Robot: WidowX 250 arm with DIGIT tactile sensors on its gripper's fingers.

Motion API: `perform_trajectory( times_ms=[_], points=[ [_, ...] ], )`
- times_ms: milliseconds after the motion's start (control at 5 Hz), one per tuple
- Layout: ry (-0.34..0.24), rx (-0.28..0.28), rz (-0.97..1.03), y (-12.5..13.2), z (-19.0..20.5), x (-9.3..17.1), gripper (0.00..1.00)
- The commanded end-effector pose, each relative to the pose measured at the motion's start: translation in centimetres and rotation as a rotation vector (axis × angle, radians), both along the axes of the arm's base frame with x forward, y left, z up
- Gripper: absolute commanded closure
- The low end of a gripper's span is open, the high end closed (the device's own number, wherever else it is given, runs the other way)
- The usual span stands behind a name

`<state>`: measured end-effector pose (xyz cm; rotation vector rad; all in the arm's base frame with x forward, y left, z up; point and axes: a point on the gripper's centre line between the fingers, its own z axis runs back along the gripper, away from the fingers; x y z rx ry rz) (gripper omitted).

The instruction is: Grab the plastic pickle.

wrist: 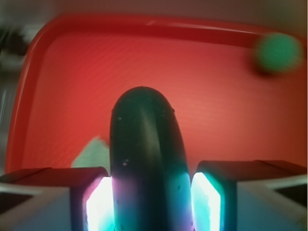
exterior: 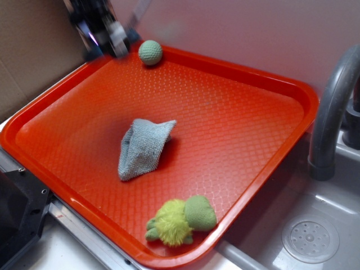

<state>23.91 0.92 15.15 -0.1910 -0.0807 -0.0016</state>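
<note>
In the wrist view the plastic pickle (wrist: pixel 147 163), dark green-black and glossy, stands between my two lit fingers (wrist: pixel 98 204), which press on both its sides. My gripper (wrist: pixel 153 204) is shut on it and holds it above the red tray (wrist: pixel 216 96). In the exterior view my gripper (exterior: pixel 104 34) is blurred at the tray's far left corner, above the rim; the pickle is hidden there.
A light green knitted ball (exterior: pixel 150 52) lies at the tray's far edge, next to my gripper. A grey cloth (exterior: pixel 142 147) is crumpled mid-tray. A fuzzy yellow-green plush toy (exterior: pixel 181 220) lies at the near corner. A grey faucet (exterior: pixel 332 107) and sink stand at the right.
</note>
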Motion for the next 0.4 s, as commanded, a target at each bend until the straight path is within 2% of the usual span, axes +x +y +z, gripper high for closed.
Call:
perform_trajectory(
  times_ms=[0,200],
  points=[
    [-0.013,0.007,0.172,3.5,3.8,-1.4,1.00],
    [-0.045,0.084,0.170,2.2,3.3,-0.7,1.00]
  ],
)
